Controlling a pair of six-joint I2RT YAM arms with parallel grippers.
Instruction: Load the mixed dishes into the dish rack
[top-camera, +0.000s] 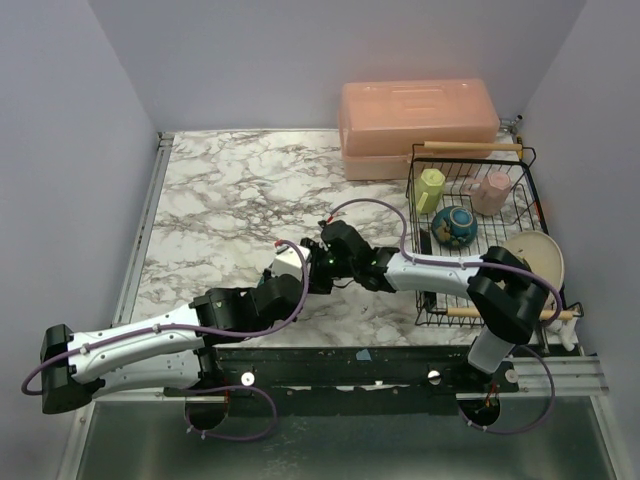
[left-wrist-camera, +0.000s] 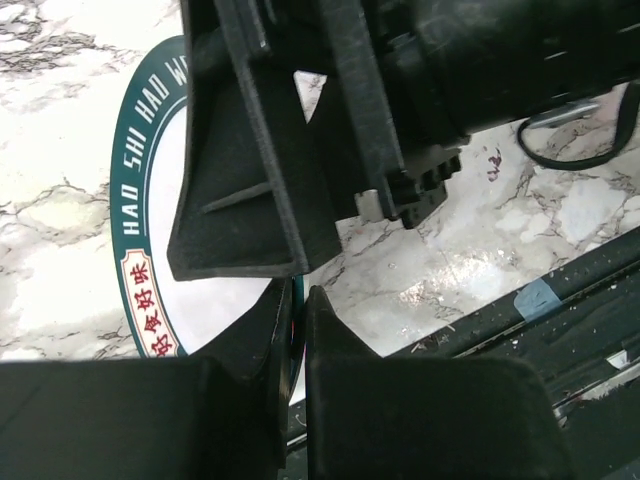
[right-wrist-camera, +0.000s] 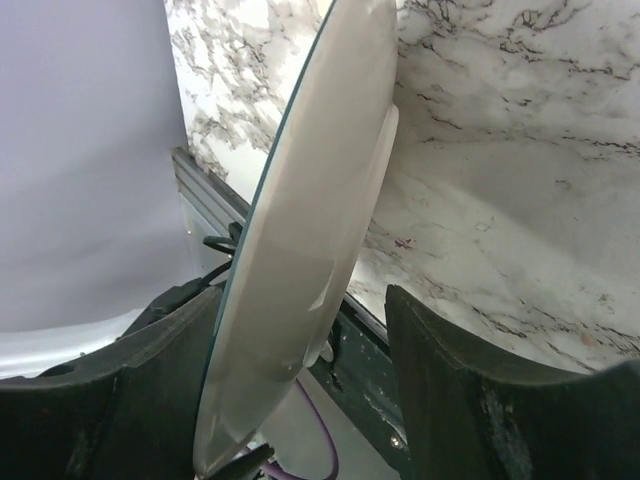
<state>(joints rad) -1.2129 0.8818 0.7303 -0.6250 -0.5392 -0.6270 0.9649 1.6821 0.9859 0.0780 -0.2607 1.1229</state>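
- Teal-rimmed plate (left-wrist-camera: 155, 200) was clamped by its rim in left gripper (left-wrist-camera: 296, 310)
- Right gripper (right-wrist-camera: 300, 300) was spread open astride its edge
- Dish rack (top-camera: 411, 215) was set apart, rightward

My left fingers (left-wrist-camera: 400, 420) are broad, matte-black wedges, and my right fingers (right-wrist-camera: 490, 400) are the same black, thick with blunt edges. Just behind the fingers the wrists are blocky black housings. Farther back from the fingers, my left arm (top-camera: 130, 352) and my right arm (top-camera: 430, 272) wear smooth white shells between bulky black joints. A thin purple cable (top-camera: 368, 204) loops loosely alongside each.
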